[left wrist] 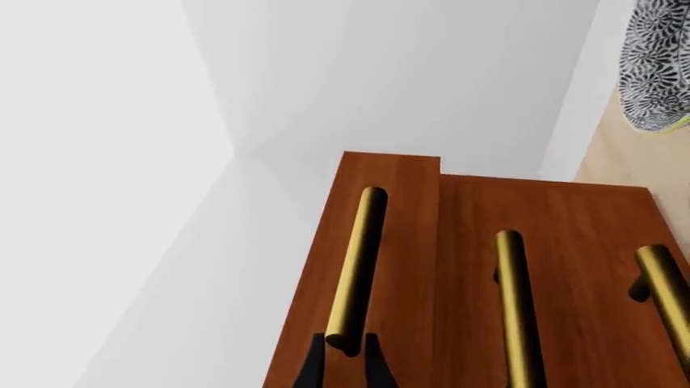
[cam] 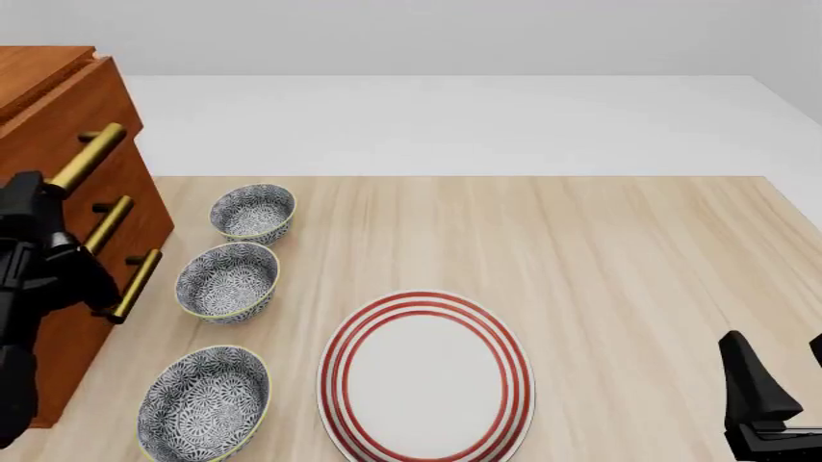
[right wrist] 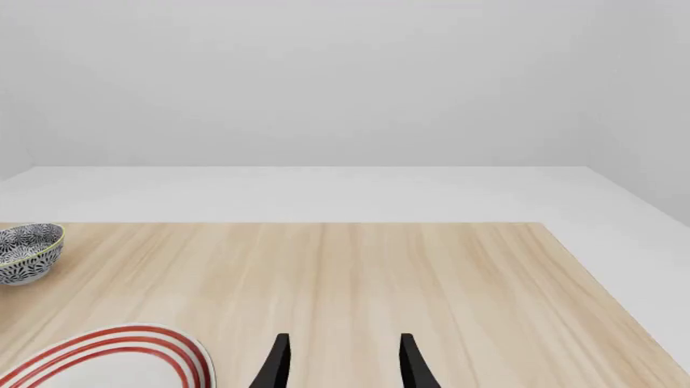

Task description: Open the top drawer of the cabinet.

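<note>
Standing at the far left of the pale wooden worktop (cam: 617, 250), the tall reddish-brown wooden cabinet (cam: 77, 197) shows three stacked drawers with brass bar handles. Its top drawer (left wrist: 372, 242) juts slightly forward of the two below it, as the step in the fronts in the left wrist view shows. The left claw (left wrist: 345, 356) has its black fingers on either side of the top drawer's long brass bar handle (left wrist: 356, 267), near one end; it seems to be clamped on the bar, though the contact is partly cut off by the frame. The right claw (right wrist: 342, 364) hangs released above the worktop, well to the right of the red-ringed white plate (cam: 426, 375). Three blue-patterned bowls (cam: 229, 279) sit in a row between cabinet and plate.
</note>
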